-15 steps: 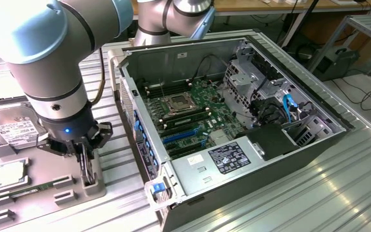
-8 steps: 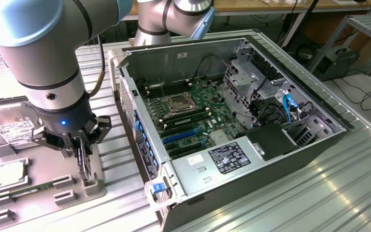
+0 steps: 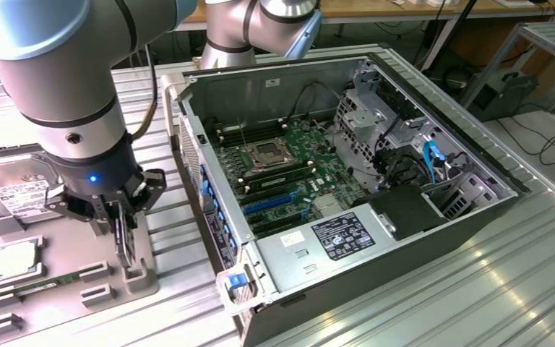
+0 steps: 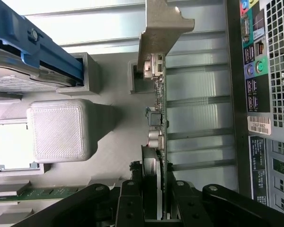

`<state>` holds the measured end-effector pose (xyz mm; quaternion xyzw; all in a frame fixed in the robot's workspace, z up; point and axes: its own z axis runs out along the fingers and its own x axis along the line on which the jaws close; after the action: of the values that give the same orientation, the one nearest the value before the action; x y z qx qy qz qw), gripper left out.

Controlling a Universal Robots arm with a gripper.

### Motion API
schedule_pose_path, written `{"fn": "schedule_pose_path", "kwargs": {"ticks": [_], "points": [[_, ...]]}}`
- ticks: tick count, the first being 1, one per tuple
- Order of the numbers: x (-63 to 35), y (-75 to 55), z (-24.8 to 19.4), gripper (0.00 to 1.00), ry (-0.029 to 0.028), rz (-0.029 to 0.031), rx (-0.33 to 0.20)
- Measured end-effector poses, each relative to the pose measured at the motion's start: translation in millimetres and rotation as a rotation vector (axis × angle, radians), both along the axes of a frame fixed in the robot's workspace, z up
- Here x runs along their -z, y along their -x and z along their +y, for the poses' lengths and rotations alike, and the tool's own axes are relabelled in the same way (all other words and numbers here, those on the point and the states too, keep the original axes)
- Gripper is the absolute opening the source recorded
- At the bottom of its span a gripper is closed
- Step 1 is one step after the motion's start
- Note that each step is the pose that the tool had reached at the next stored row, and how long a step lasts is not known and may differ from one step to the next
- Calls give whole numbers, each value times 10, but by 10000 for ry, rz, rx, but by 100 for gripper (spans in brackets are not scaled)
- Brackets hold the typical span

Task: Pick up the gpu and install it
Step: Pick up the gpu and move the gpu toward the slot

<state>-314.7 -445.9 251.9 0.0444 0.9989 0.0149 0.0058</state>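
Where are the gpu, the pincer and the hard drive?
gpu (image 4: 164,28), wrist view, on its silver end bracket.
pincer (image 4: 155,208), wrist view, midway between its fingertips.
hard drive (image 3: 12,191), exterior view, on its white label.

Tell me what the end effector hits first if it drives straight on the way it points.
The end effector points straight down onto the graphics card, which stands edge-on, so it would meet that first. Below the card, probably the gray tray holding it.
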Motion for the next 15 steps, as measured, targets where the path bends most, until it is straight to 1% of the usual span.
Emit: {"fn": "schedule_pose_path", "kwargs": {"ticks": [3,7,15], "points": [[-51,0,0,28,-1,-1,-125],[-70,0,0,28,0,1,-131],[-146,0,0,28,-56,-2,-133]]}}
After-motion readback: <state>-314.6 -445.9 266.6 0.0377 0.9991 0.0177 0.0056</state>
